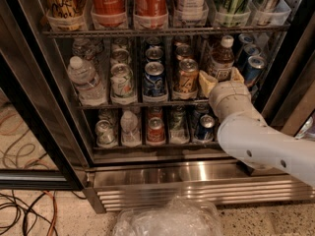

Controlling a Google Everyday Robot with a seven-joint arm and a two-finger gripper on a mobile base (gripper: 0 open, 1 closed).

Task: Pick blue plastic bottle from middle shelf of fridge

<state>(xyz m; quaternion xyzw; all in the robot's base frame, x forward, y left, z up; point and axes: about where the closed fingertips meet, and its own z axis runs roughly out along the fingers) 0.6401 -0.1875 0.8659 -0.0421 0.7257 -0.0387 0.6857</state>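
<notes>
Your bottle point(222, 58) stands upright on the middle shelf point(128, 103) of the fridge point(162, 173), straight ahead of the pincer point(222, 80), with its lower part between the two fingers point(207, 83). The pincer is open, one finger on each side of the label; you cannot tell whether either pad touches the plastic. The bottle looks nearly full of dark liquid, so expect some weight low down. Expect thin walls too, which give if you squeeze hard. The label is smooth and likely cold and damp, so it may slip. Take hold across the labelled body, below the shoulder, where it is widest and stiffest from the liquid inside, not at the narrow neck or white cap. A gold can point(187, 77) stands just left of the pincer and blue cans point(253, 68) just to its right, so close squarely. The upper rack point(162, 32) sits close over the cap, so lift only a little and draw straight back
</notes>
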